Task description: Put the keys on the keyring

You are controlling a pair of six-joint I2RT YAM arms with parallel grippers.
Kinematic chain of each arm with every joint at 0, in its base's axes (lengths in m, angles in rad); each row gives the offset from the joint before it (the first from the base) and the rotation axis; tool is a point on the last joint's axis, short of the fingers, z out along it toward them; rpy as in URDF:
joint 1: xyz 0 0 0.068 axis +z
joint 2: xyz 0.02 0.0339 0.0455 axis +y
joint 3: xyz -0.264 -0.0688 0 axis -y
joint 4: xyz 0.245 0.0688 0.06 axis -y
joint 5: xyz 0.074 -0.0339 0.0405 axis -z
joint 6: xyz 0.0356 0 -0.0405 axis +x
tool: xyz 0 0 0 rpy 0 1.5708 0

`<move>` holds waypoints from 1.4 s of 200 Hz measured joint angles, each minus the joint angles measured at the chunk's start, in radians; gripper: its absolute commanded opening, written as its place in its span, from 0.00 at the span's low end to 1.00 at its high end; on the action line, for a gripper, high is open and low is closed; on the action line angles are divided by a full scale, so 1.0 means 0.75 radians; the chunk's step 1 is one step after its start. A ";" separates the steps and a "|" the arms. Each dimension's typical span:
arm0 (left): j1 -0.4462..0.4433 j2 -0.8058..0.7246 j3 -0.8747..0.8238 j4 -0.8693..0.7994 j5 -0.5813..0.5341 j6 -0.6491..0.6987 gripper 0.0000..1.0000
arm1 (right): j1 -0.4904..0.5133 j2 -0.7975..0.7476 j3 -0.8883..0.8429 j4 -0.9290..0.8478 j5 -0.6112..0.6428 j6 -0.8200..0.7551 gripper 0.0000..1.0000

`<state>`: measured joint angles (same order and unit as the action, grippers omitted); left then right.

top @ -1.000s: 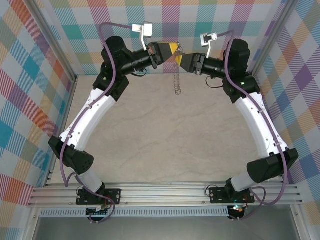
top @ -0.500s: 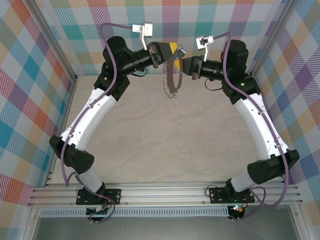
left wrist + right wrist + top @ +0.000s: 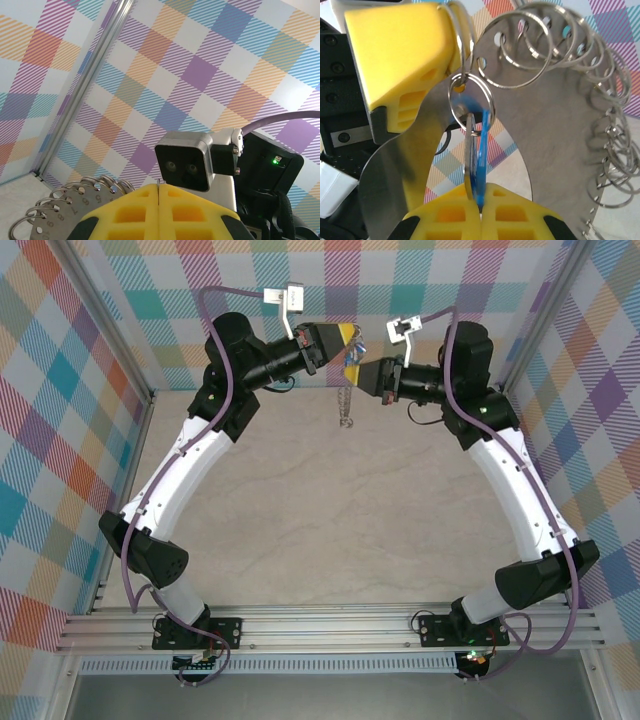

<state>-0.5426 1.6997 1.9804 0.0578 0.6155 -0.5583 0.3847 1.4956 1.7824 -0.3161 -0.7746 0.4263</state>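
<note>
**A:** From above, how do the arms stand?

**B:** Both arch up and inward, elbows out, wrists meeting high at the far end. The left hand (image 3: 347,337) is clamped on the keyring (image 3: 345,400), which dangles below it. The right hand (image 3: 362,366) sits just right of the keyring, fingers pressed together.

**A:** And around the keyring?

**B:** A beige surface (image 3: 330,520) lies well below it, boxed in by plaid walls (image 3: 60,390), with a metal rail (image 3: 330,625) along the near edge.

**A:** The left wrist view?

**B:** The yellow fingers (image 3: 130,215) are closed flush on the keyring's thin edge. Its numbered plate and loops poke out to their left. Right of the keyring, the other wrist's camera box (image 3: 187,167) faces in, with plaid wall behind.

**A:** The right wrist view?

**B:** The right hand pinches two keys (image 3: 479,170), one blue and one silver, directly beneath the keyring. One loop (image 3: 470,102) on the keyring's rim overlaps the keys' tops. I cannot tell whether it is threaded through.
</note>
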 measured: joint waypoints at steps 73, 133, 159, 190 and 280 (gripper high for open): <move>0.000 0.000 -0.002 0.038 0.000 -0.017 0.00 | 0.046 0.057 0.098 -0.049 -0.011 -0.023 0.00; -0.001 0.000 -0.068 0.111 -0.038 -0.074 0.00 | 0.048 0.068 0.092 -0.090 0.011 -0.032 0.24; -0.001 -0.002 -0.127 0.179 -0.080 -0.110 0.00 | 0.024 0.005 -0.032 -0.092 0.022 -0.037 0.26; -0.001 -0.004 -0.216 0.264 -0.134 -0.152 0.00 | -0.055 -0.140 -0.211 -0.078 0.047 0.016 0.48; -0.001 -0.024 -0.341 0.496 -0.185 -0.266 0.00 | -0.133 -0.192 -0.204 0.246 0.217 0.252 0.47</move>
<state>-0.5430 1.6817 1.7245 0.4301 0.4770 -0.7578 0.2852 1.3514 1.6291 -0.1314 -0.6117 0.6151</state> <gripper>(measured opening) 0.049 0.472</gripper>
